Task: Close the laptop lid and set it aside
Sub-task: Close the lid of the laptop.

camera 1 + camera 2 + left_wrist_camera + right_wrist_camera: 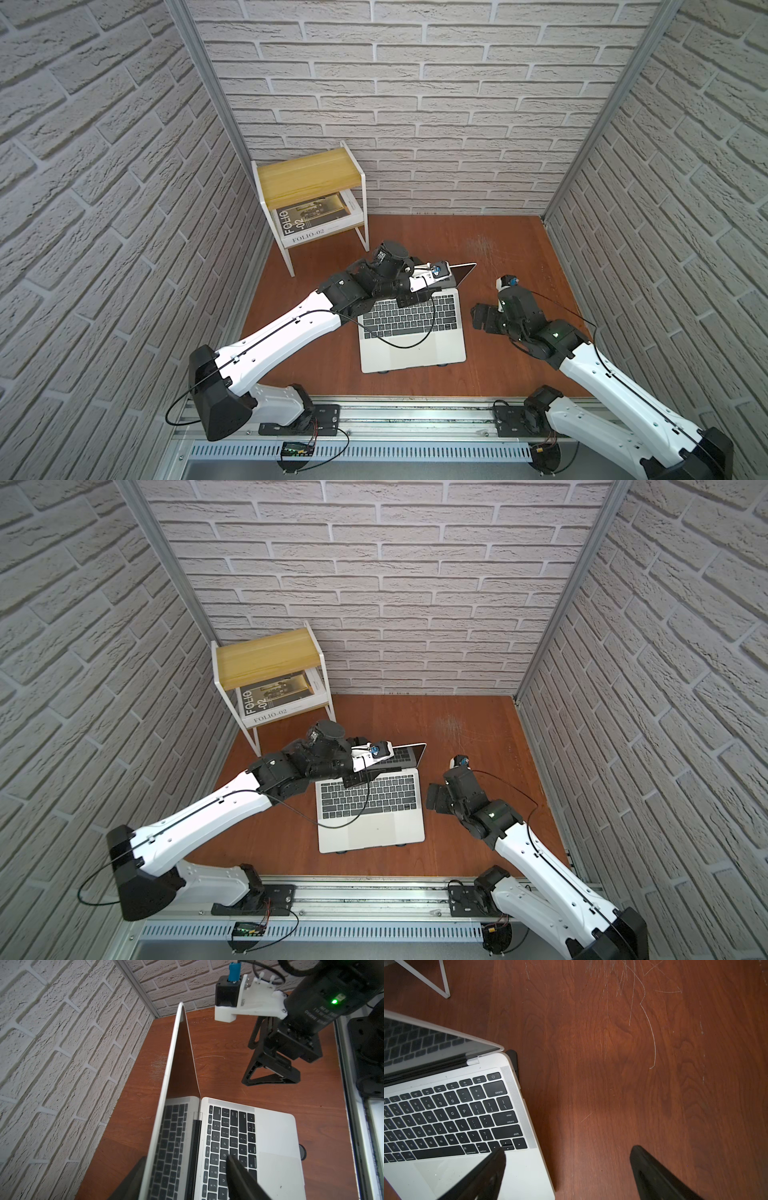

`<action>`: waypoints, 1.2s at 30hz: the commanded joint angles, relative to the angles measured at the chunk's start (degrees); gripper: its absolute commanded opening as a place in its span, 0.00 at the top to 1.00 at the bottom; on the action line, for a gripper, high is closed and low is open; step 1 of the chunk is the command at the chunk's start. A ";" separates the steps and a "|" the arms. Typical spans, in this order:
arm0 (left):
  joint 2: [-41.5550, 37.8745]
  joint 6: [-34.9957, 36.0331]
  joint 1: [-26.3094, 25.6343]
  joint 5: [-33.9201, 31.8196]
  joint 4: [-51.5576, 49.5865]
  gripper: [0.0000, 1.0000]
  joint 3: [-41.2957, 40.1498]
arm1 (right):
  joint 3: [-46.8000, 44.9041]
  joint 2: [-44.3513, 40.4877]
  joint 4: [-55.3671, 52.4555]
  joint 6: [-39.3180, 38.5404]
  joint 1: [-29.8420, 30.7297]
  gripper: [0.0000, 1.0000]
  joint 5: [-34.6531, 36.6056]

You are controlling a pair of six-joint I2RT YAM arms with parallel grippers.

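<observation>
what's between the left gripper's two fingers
The lid, in the left wrist view: one finger sits behind it, the other finger over the keyboard, jaws apart.

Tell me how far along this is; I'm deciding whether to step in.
Nothing is finished: the laptop lid stands open. In hand: the left gripper straddles the lid, jaws open, not clamped. The right gripper hangs open beside the laptop. Remaining: shutting the lid, moving the laptop aside.

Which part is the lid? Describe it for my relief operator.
On the red-brown wooden table, find the thin silver-white laptop with black keys. Its lid is the raised half nearest the back wall; unlike the flat keyboard half, it has dark glass inside.
</observation>
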 commanded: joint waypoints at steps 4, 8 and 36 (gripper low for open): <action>8.03 -1.12 0.31 6.41 -7.68 0.40 -4.44 | -1.28 -2.91 -1.24 1.64 -1.36 0.03 2.13; 8.77 -0.20 1.02 7.87 -6.51 0.39 -3.91 | -1.57 -5.48 -2.13 1.79 -2.19 0.03 3.21; 5.59 -3.32 -1.85 7.82 -7.73 0.39 -7.59 | -0.14 -5.67 -3.07 1.04 -3.01 0.05 0.87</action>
